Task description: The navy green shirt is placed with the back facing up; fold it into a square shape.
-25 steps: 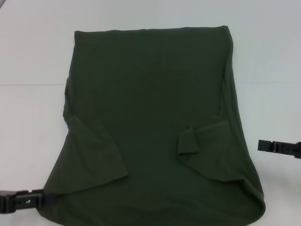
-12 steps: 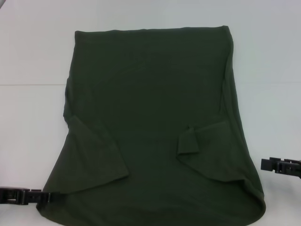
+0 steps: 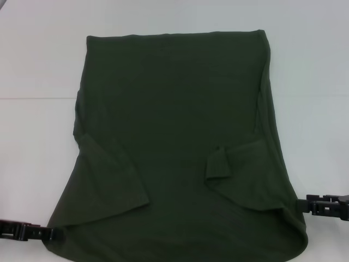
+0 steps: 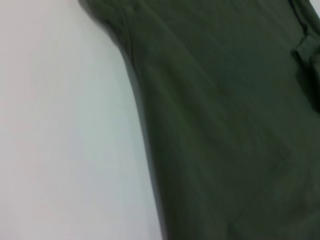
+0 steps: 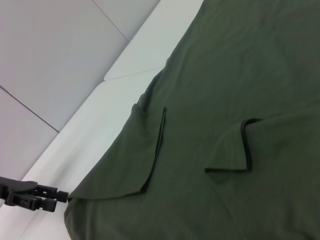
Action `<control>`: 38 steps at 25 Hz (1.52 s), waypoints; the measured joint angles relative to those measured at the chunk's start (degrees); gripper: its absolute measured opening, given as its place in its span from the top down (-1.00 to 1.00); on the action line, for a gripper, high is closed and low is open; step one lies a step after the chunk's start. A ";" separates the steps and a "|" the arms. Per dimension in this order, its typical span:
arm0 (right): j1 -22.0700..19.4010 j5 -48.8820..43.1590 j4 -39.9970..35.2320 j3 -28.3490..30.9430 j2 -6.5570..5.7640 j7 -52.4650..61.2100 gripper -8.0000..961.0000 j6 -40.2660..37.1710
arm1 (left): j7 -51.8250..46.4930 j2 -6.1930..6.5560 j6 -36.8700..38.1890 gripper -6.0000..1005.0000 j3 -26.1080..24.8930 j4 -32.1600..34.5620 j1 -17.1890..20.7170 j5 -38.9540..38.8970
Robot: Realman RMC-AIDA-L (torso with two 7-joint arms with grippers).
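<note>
The navy green shirt [image 3: 174, 125] lies flat on the white table, plain side up, both sleeves folded inward over the body. It fills much of the left wrist view [image 4: 230, 120] and the right wrist view [image 5: 240, 125]. My left gripper [image 3: 50, 233] lies low at the shirt's near left corner, its tip at the fabric edge; the right wrist view shows it too [image 5: 59, 195]. At the shirt's near right edge my right gripper [image 3: 304, 204] has its tip against the cloth.
The white table [image 3: 32, 65] surrounds the shirt, with a seam line [image 3: 38, 98] running across on the left. Grey floor tiles [image 5: 55, 55] lie beyond the table's edge in the right wrist view.
My right gripper has come nearer along the shirt's right side and now meets its near right edge. The left gripper has shifted slightly nearer at the left corner. The shirt lies unchanged.
</note>
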 joint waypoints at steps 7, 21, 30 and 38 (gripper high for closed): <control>0.52 -0.05 0.07 -0.21 0.09 -0.04 -0.48 0.03 | 0.14 -0.13 -1.94 -0.68 0.97 -0.09 -0.24 0.42; 0.65 -0.06 0.07 -0.61 0.22 -0.04 -0.48 -0.25 | 0.07 -0.68 -3.07 -0.66 3.22 -0.83 -0.64 0.78; 0.99 -0.06 0.07 -0.60 0.28 -0.04 -0.48 -0.22 | -0.03 -1.40 -1.37 -0.65 4.57 -1.20 -1.16 0.36; 1.42 -0.06 0.07 -0.60 0.40 -0.04 -0.48 0.01 | -0.03 -1.42 -0.81 -0.64 4.32 -1.68 -2.16 0.23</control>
